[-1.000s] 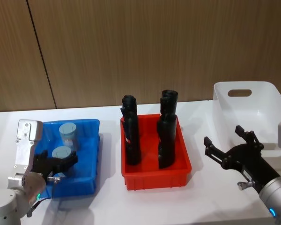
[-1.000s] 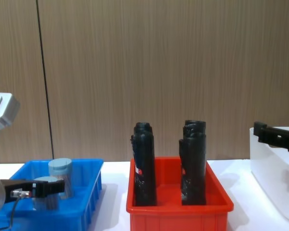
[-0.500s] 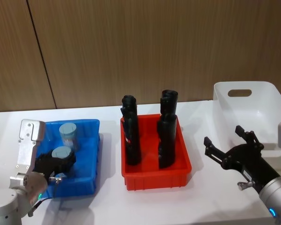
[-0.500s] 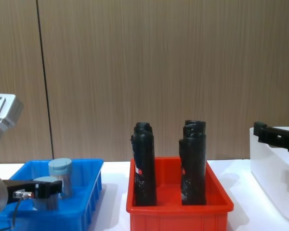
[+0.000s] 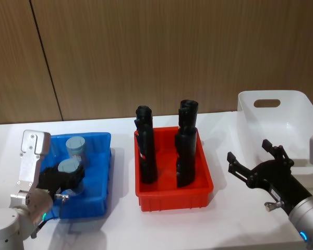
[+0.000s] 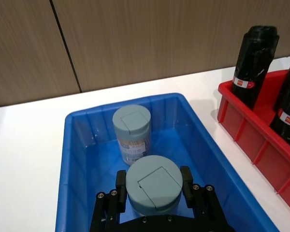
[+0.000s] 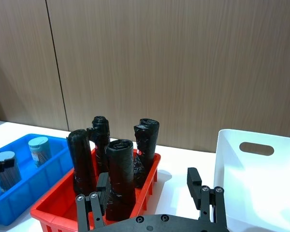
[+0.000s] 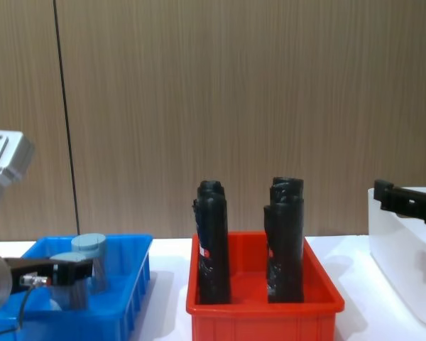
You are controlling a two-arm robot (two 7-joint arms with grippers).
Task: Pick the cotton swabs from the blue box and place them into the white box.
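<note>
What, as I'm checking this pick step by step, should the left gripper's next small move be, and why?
Probably a straight lift. The left gripper looks closed against both sides of the near cotton swab tub, which sits inside the blue box close to the second tub; rising vertically should clear that neighbour and the box wall.

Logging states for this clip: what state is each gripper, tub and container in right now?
left gripper: shut on near cotton swab tub, inside the blue box.
near cotton swab tub: upright, lid on, gripped.
far cotton swab tub: upright, lid on, free in blue box.
white box: upright, open-topped.
black rolls: standing in the red bin.
right gripper: open, near the white box.
</note>
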